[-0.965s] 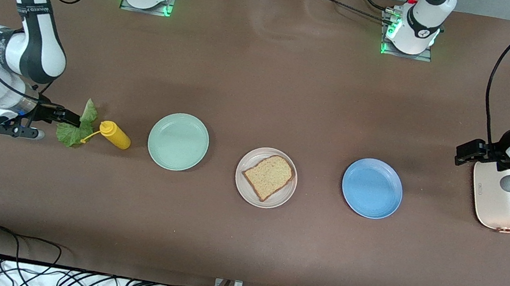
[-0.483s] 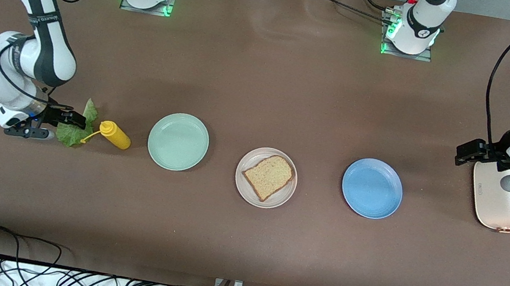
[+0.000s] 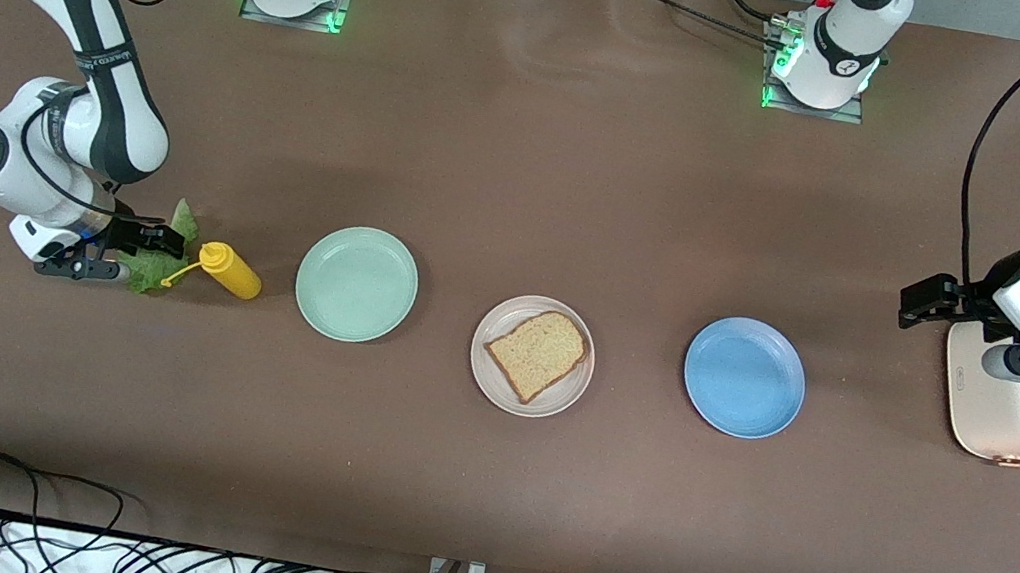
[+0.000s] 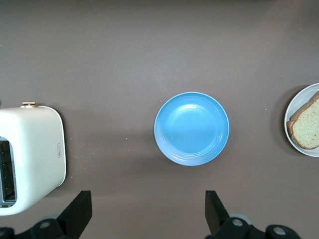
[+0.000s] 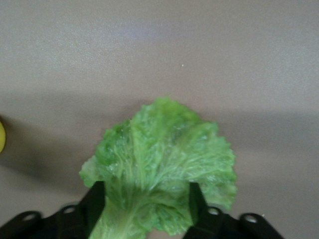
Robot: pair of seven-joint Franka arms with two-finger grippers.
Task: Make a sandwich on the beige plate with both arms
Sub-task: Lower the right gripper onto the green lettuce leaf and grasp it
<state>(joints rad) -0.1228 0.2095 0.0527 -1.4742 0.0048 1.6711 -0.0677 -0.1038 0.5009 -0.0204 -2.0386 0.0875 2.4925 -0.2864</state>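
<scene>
One slice of brown bread (image 3: 538,354) lies on the beige plate (image 3: 495,387) in the middle of the table; both also show at the edge of the left wrist view, the bread (image 4: 308,128) on the plate (image 4: 299,99). A ruffled green lettuce leaf (image 3: 153,274) lies on the table at the right arm's end. My right gripper (image 3: 158,242) is low over it, open, with a finger on each side of the leaf's stem end (image 5: 164,154). My left gripper (image 3: 923,300) is open and empty, up beside the toaster. No second bread slice shows.
A yellow squeeze bottle (image 3: 234,273) lies right beside the lettuce. A mint green plate (image 3: 357,284) and a blue plate (image 3: 744,376) flank the beige plate. A white toaster (image 3: 1007,411) stands at the left arm's end under the left wrist.
My right arm has moved toward the lettuce and bottle, and its gripper now covers more of the leaf. The left arm has shifted slightly. The lettuce and bread have not moved.
</scene>
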